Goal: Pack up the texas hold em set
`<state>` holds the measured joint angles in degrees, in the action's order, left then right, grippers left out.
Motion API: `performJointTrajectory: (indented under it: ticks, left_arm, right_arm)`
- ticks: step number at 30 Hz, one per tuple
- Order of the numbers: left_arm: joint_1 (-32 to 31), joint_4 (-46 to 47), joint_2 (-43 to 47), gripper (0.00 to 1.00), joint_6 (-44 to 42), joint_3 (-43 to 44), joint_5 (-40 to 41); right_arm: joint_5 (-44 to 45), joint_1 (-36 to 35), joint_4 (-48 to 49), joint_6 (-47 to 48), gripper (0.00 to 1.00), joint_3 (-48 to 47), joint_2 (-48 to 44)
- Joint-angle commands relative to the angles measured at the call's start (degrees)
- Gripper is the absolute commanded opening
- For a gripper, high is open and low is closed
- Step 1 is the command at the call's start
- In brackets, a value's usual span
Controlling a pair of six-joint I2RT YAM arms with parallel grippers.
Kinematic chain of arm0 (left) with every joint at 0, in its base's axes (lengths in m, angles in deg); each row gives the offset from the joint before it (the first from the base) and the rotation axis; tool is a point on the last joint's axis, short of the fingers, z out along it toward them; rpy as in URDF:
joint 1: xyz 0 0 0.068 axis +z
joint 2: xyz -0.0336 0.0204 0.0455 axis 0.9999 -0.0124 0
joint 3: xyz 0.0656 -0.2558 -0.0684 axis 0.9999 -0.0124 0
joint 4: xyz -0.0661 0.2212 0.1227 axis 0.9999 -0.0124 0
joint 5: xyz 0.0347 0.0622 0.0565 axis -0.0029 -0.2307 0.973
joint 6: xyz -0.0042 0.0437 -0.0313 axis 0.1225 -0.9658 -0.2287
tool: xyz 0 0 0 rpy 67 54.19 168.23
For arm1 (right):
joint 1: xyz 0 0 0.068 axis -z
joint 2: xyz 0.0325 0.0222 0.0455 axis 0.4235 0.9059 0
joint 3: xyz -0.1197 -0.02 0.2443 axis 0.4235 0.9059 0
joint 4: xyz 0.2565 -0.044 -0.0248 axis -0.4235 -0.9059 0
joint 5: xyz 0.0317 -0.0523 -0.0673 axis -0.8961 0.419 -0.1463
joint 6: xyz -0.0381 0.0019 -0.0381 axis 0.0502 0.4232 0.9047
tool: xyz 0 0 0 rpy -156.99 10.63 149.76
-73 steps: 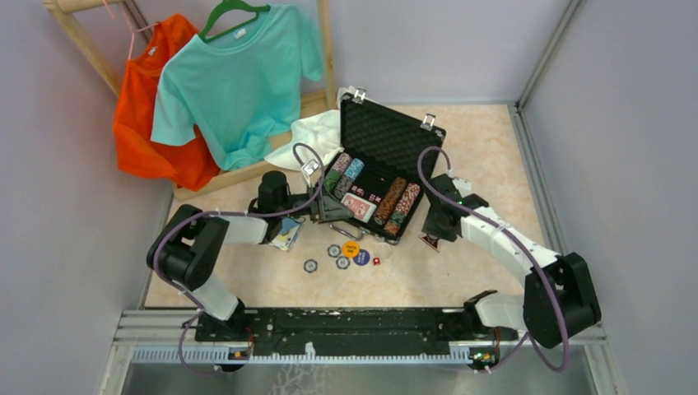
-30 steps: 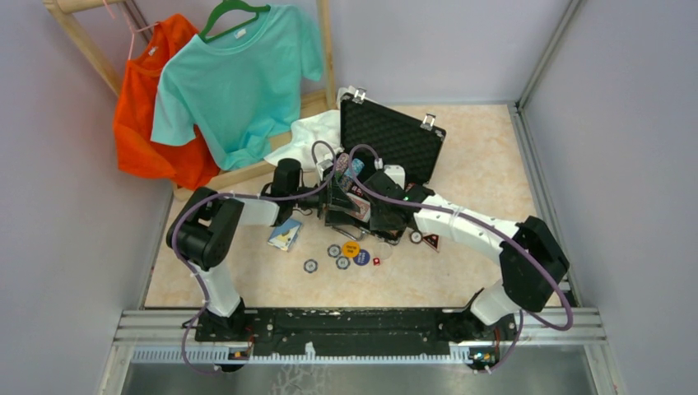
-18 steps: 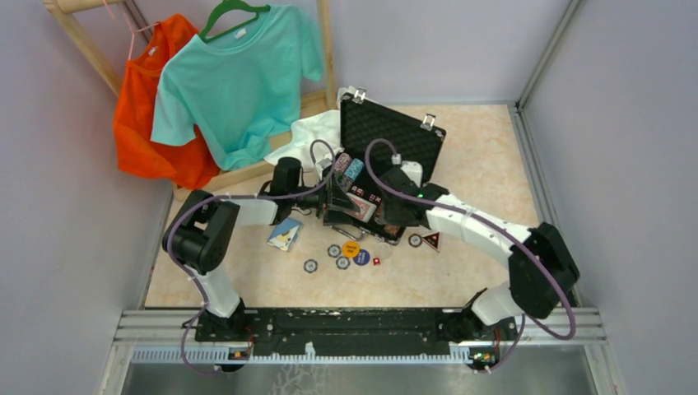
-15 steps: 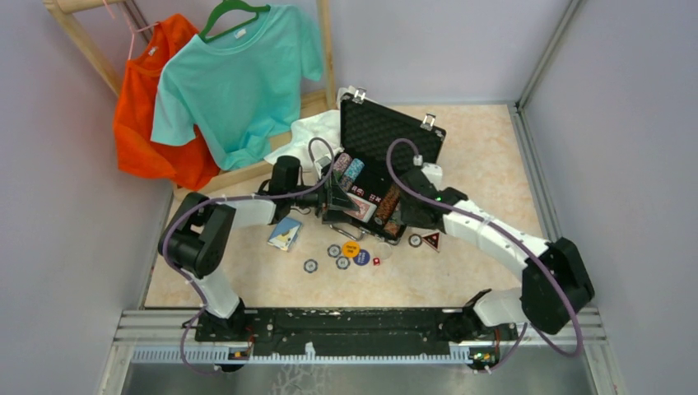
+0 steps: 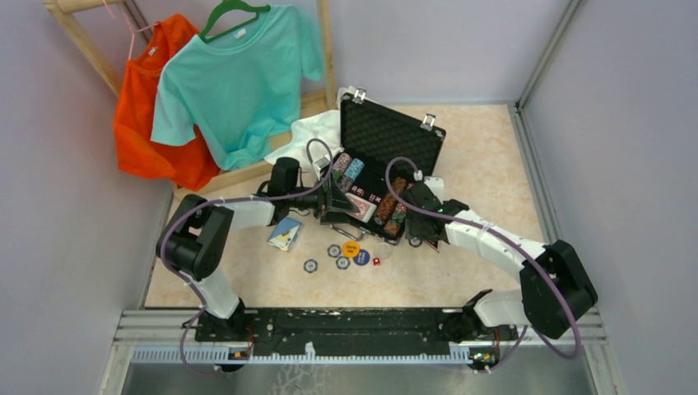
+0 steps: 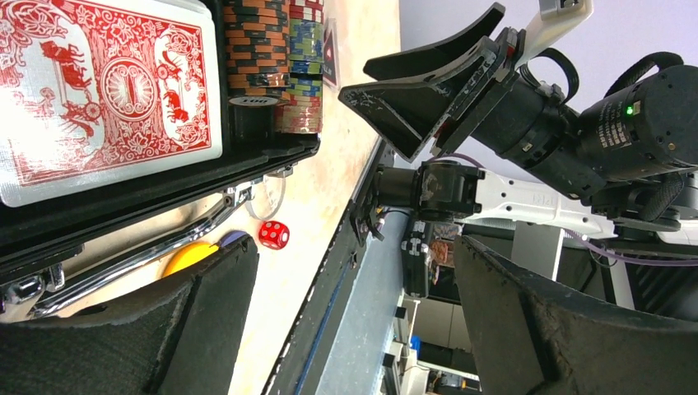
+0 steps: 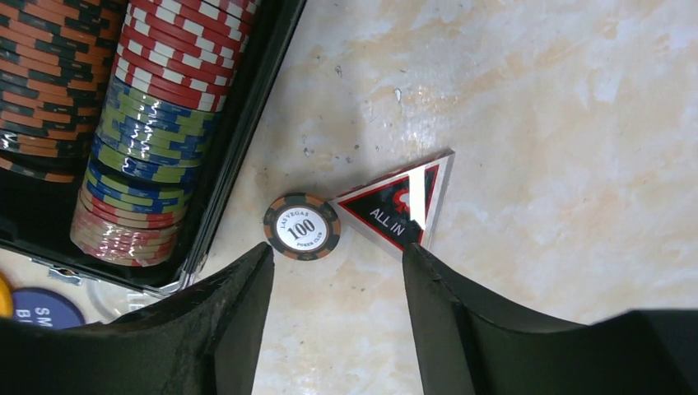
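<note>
Jaws on right gripper (image 7: 336, 253) spread, nothing held. Loose chip (image 7: 302, 226) sits on table just below, between fingertips but off-centre. Probably the pick: centre on chip, pinch across rim, keep clear of triangle marker (image 7: 397, 206), which meets chip's edge. Case (image 7: 247, 115) just to its left, chip stacks (image 7: 156, 123) inside. Left gripper (image 6: 354, 247) wide, empty, red deck (image 6: 107, 90) just past its fingers. Text: chip "LAS VEGAS 100 POKER CLUB", marker "ALL IN".
</note>
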<state>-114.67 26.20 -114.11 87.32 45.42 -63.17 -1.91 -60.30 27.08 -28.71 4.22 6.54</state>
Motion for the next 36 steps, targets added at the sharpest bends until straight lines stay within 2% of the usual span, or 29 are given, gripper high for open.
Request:
performJointTrajectory:
  ticks: [1, 5, 14, 36]
  left_arm:
    - [-0.27, 0.81, 2.57, 0.93, -1.82, -1.03, 0.88]
    - [-0.25, 0.75, 2.44, 0.93, -1.98, -1.04, 0.81]
    - [-0.22, 0.67, 2.26, 0.93, -2.24, -1.26, 1.0]
    - [-0.21, 3.47, 0.61, 0.93, -1.04, -2.09, 0.14]
  right_arm:
    - [1.38, -0.35, 5.92, 7.97, 0.62, 0.78, -0.46]
    - [-1.26, -0.37, 8.97, 11.51, 0.67, 1.28, 0.85]
    - [-5.71, -0.44, 12.79, 15.49, 0.67, 1.65, 4.94]
    - [-6.9, -1.33, 11.71, 18.24, 0.67, 0.79, 8.94]
